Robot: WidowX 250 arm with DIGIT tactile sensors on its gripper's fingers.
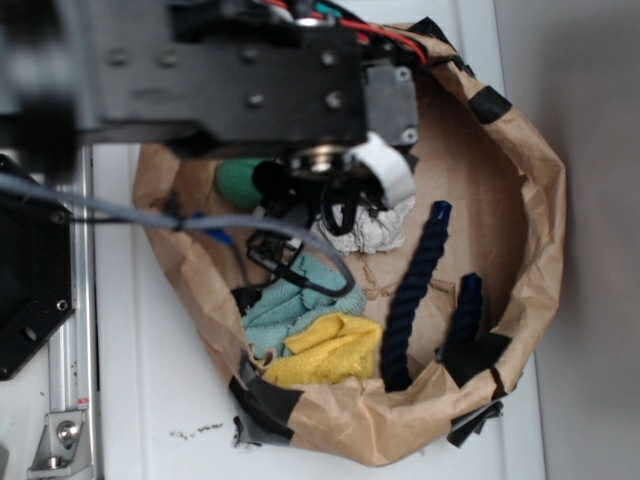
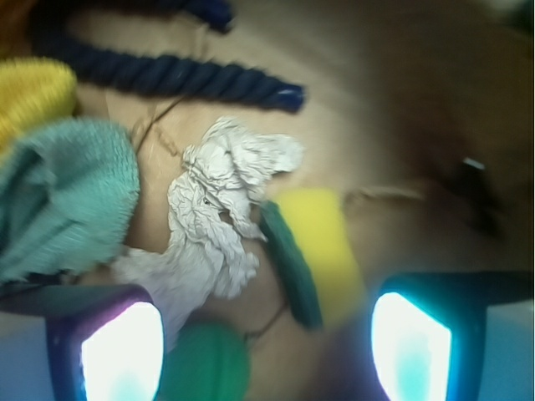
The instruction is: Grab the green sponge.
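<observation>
So far, nothing has been grabbed. Seen from the wrist view, left to right, a teal cloth is piled at the left, then a crumpled white paper, with a round green ball just below it. Next, the green sponge is found lying on the brown paper, its dark green side turned left, touching the white paper. The gripper is held wide apart above it. Lowering and squeezing are left to be done.
</observation>
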